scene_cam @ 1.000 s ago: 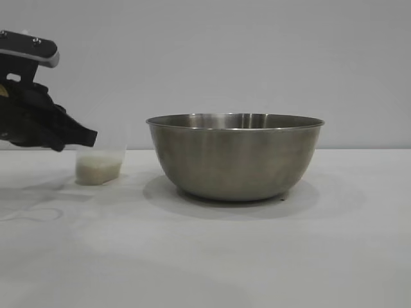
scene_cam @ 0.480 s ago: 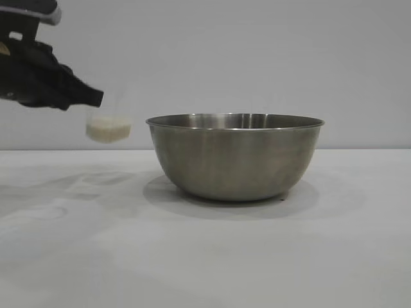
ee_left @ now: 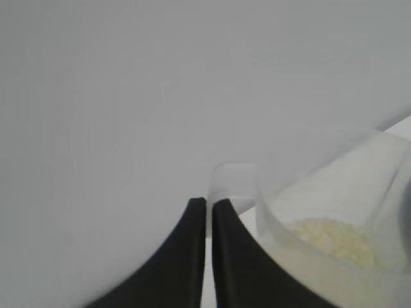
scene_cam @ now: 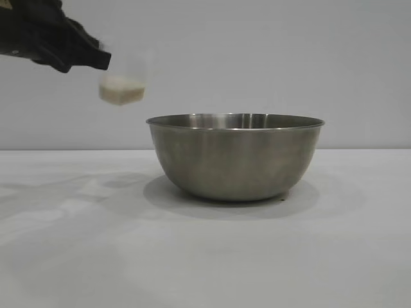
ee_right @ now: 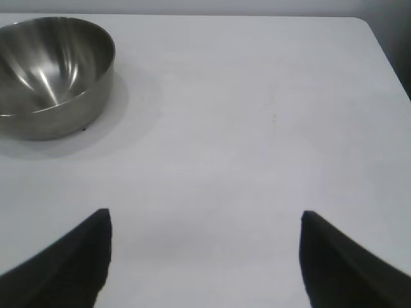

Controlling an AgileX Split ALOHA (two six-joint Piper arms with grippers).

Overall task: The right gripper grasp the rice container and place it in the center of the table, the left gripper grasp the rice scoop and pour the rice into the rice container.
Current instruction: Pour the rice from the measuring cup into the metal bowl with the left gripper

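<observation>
Closest to the exterior camera it's just bare white worktop (scene_cam: pixel 205 256). A bit further back the rice container (scene_cam: pixel 235 156) sits about mid-worktop: big brushed steel bowl, thin rolled rim, upright, looks empty from the right wrist view.

Big change: a second ago the rice scoop (scene_cam: pixel 123 82) was down on the worktop left of the bowl; now it's up in the air, above rim height and just left of the rim. The left gripper (ee_left: pixel 208 212) has its jaws pinched shut on the scoop's loop handle. So I'd say the pickup is done and the carry to the bowl is underway, pour not started.

The scoop itself is cloudy see-through plastic, slightly tilted, with a small heap of rice (scene_cam: pixel 120 90) in the bottom.

The right gripper (ee_right: pixel 205 256) hangs parked well off to the bowl's side, jaws spread wide, holding nothing.
</observation>
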